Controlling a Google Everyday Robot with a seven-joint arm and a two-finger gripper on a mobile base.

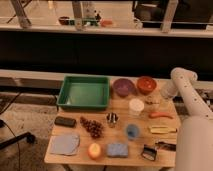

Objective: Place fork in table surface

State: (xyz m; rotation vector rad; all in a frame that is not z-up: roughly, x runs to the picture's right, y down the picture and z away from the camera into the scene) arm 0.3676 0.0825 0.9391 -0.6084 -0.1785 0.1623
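Looking across the table surface (120,105) now, I'm taking the white cup (135,106) as my marker for everything. The gripper (158,98) hangs low just to the right of that cup, at the end of the white arm (181,82), which bends in from further right and behind it. The claw is spread wide, its jaws apart.

The fork (150,103) is what I'm after. It shows as a thin, dark, silvery sliver just right of the cup, tucked in at the gripper's tip. It has a slim handle and is far skinnier than anything near it. I can't make out the tines. I also can't tell whether it lies flat on the wood or touches the fingers.

The orange carrot (161,115) lies right of the cup and a little nearer to me. The flat yellowish bar (162,129) is nearer again on that same side. The black-handled tool (166,145) sits further toward me, near the front edge. Behind the cup and slightly left is the purple bowl (123,87), with the orange bowl (146,84) behind and slightly right. The green bin (84,92) sits well off to the cup's left and behind it.
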